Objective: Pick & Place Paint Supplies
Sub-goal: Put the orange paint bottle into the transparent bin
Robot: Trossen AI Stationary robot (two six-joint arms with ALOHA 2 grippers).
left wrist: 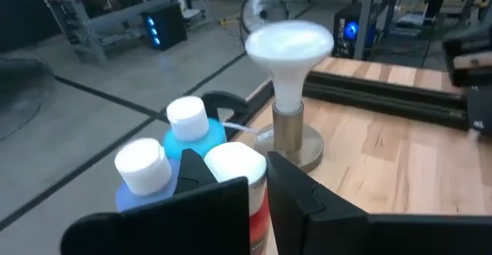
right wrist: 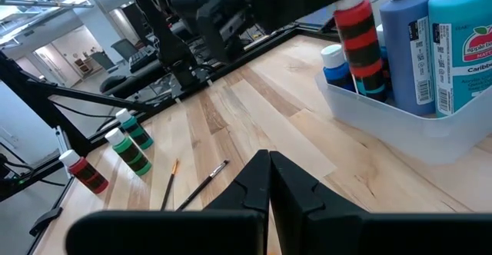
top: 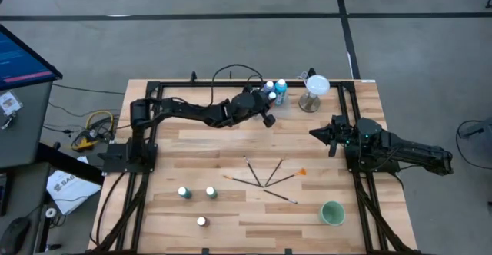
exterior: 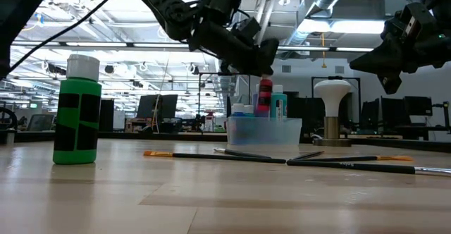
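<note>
1 red bottle (right wrist: 361,36) gripped by left end effector (left wrist: 257,180) over clear bin (right wrist: 400,117), right end effector (right wrist: 269,170) closed.

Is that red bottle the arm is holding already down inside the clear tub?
Partly in. The left gripper holds the red bottle upright by its cap; its lower end is behind the clear tub's wall. Whether it touches bottom: cannot tell.

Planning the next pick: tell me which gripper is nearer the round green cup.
Right. The right gripper hangs above the table, up-table from the round green cup; the left gripper is at the far edge, holding a red paint bottle.
</note>
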